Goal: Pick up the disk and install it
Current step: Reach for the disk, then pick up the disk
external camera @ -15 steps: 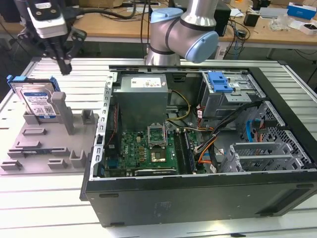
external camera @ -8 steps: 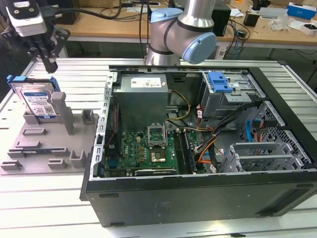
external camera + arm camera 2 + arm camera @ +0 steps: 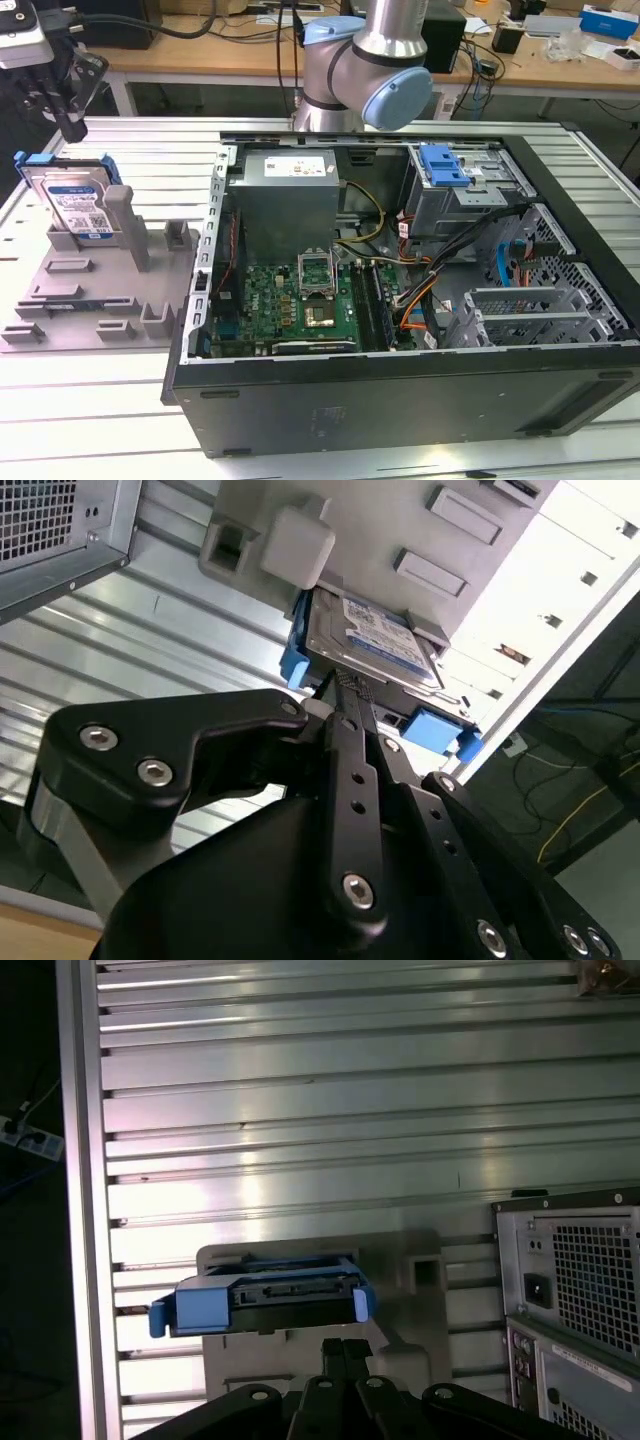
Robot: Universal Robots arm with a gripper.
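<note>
Hovering just above the disk (image 3: 80, 205) that leans in the grey holder (image 3: 60, 300), your gripper (image 3: 72, 128) has its fingers pressed together, holding nothing.

One disk (image 3: 78, 205), one grey fixture (image 3: 90, 300), one open computer case (image 3: 400, 400), one arm (image 3: 365, 75).

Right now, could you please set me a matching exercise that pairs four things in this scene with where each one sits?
Things:
1. disk
2. gripper
3. computer case
4. blue latch

Places:
A. lying open on the table
B. propped on edge in the grey holder
C. poised above the disk
D. inside the computer case

Pairs: 1-B, 2-C, 3-A, 4-D
</note>
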